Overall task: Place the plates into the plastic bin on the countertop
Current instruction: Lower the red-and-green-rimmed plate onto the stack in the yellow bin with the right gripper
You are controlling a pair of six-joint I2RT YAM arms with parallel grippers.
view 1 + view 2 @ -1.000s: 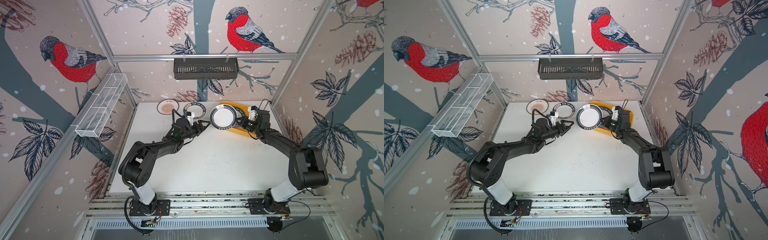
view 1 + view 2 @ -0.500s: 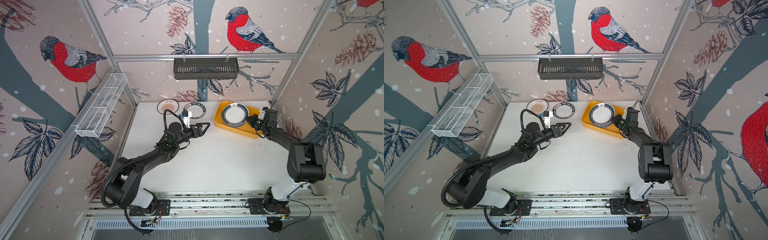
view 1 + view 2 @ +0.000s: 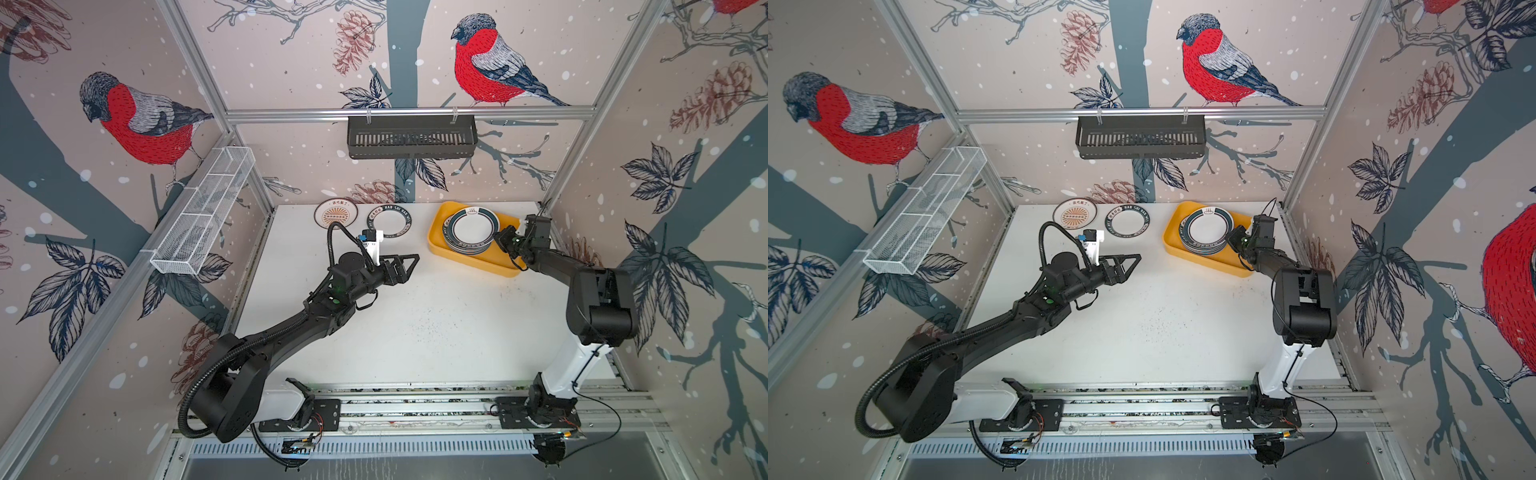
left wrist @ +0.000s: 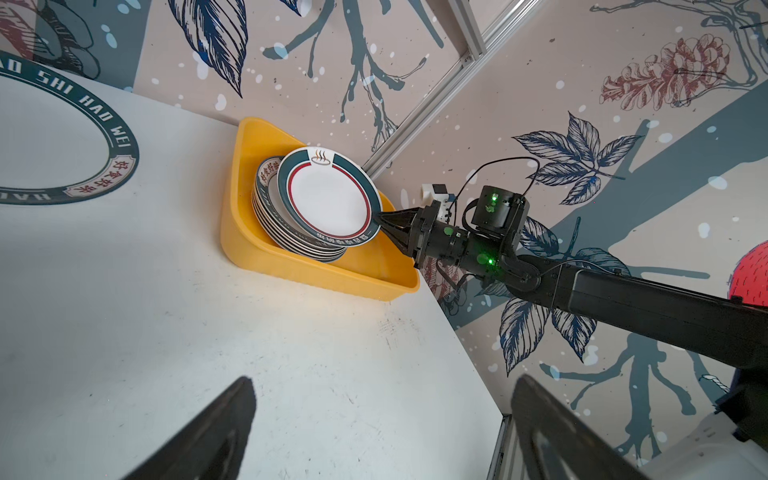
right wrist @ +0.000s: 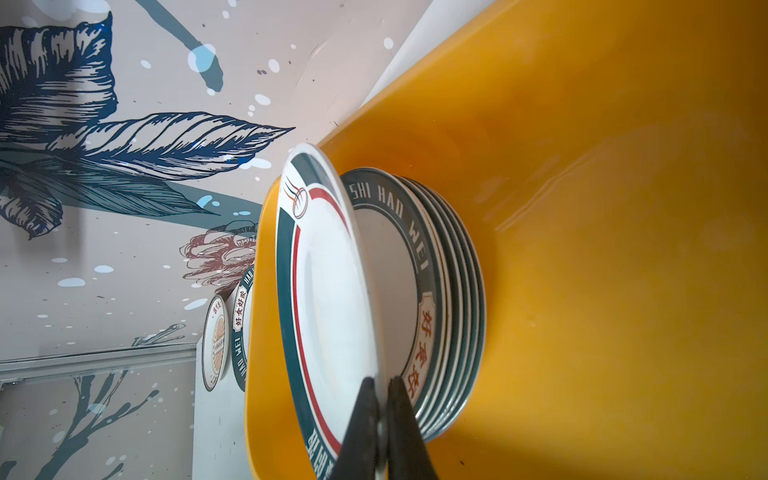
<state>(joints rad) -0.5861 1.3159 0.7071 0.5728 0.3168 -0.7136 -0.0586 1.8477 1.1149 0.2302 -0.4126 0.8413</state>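
White countertop (image 3: 436, 332) with yellow bin (image 3: 482, 264), lettered-rim plate (image 3: 392, 220), seemingly sunburst-centred plate (image 3: 336, 214).

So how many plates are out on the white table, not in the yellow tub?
2. The sunburst plate lies at the far edge, and the lettered-rim plate lies just beside it, nearer the yellow tub. None look hidden.
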